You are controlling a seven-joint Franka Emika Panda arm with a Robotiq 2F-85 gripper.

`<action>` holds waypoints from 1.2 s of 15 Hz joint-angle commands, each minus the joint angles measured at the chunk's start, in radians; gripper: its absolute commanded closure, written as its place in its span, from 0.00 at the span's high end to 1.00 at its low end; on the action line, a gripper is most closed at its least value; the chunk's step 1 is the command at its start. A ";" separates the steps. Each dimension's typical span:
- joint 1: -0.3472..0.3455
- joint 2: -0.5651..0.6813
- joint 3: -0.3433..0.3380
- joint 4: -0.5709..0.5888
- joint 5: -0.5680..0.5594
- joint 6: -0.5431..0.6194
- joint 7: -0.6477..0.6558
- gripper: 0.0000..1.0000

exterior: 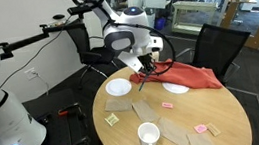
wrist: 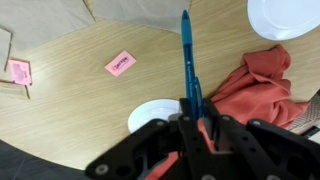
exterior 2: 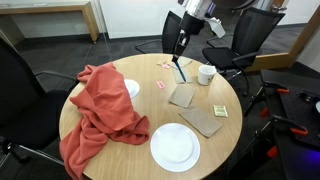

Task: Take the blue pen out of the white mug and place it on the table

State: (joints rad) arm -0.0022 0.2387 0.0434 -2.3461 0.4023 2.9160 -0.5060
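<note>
On the table (exterior 2: 155, 108), the white mug (exterior 2: 206, 73) stands at 3 o'clock from your jaws in an exterior view. You hold the blue pen (wrist: 186, 60) clenched in them, clear of the mug, its long axis pointing toward 12 o'clock in the wrist view.

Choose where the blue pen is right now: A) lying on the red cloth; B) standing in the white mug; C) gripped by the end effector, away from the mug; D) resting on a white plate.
C: in the wrist view the end effector is shut on the blue pen, and in an exterior view the white mug stands apart from it.
</note>
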 commanded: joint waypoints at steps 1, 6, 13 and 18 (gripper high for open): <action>0.021 0.074 0.001 0.092 -0.010 -0.051 0.034 0.04; -0.032 0.183 0.093 0.195 -0.079 -0.072 0.126 0.04; -0.019 0.343 0.111 0.357 -0.173 -0.117 0.285 0.04; -0.010 0.422 0.103 0.408 -0.207 -0.112 0.354 0.04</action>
State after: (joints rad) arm -0.0201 0.6194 0.1566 -1.9905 0.2320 2.8390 -0.2131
